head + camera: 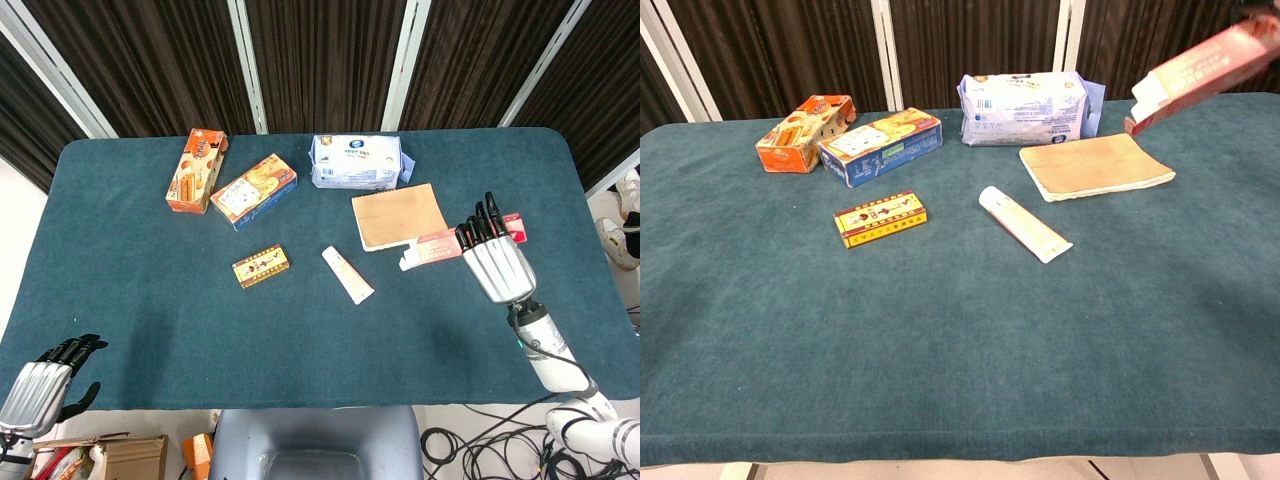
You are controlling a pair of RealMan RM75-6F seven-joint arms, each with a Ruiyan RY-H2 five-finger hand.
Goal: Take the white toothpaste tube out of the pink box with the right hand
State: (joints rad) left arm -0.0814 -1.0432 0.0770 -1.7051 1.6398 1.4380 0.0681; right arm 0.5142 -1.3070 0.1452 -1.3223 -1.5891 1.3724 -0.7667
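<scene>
The white toothpaste tube (347,274) lies flat on the teal cloth near the table's middle, seen in the chest view as the tube (1024,223) with its cap toward the far left. My right hand (497,263) holds the pink box (452,242) in the air to the tube's right; the box (1206,75) shows at the upper right of the chest view, open flap end pointing left and down. My left hand (45,387) hangs off the table's near left corner, fingers extended, holding nothing.
A tan notebook (399,215) lies just under and left of the pink box. A blue wipes pack (357,162) sits behind it. Two orange snack boxes (196,170) (253,190) stand at the back left, and a small yellow-red box (261,266) lies left of the tube.
</scene>
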